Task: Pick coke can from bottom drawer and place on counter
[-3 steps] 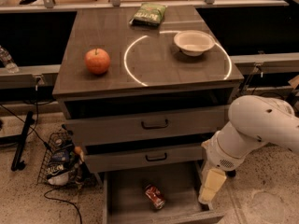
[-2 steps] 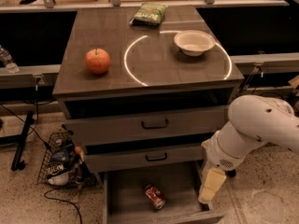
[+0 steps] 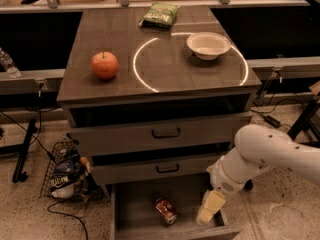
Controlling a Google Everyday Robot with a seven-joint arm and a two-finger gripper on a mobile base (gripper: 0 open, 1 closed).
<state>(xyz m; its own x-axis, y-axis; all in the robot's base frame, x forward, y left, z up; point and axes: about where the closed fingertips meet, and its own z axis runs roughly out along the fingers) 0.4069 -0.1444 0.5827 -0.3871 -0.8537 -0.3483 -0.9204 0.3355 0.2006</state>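
Observation:
The coke can [image 3: 165, 210] lies on its side on the floor of the open bottom drawer [image 3: 131, 214], near the middle. My gripper [image 3: 209, 207] hangs from the white arm [image 3: 265, 156] inside the drawer at its right side, to the right of the can and apart from it. The counter [image 3: 165, 69] above carries a bright white circle [image 3: 141, 71].
On the counter are a red apple [image 3: 105, 65] at the left, a white bowl [image 3: 208, 45] at the right and a green chip bag [image 3: 159, 14] at the back. The two upper drawers [image 3: 165, 133] are slightly ajar. A wire basket with bags [image 3: 64, 176] stands on the floor at left.
The arm and gripper have shifted left and slightly lower inside the bottom drawer, closer to the coke can. The can has not moved.

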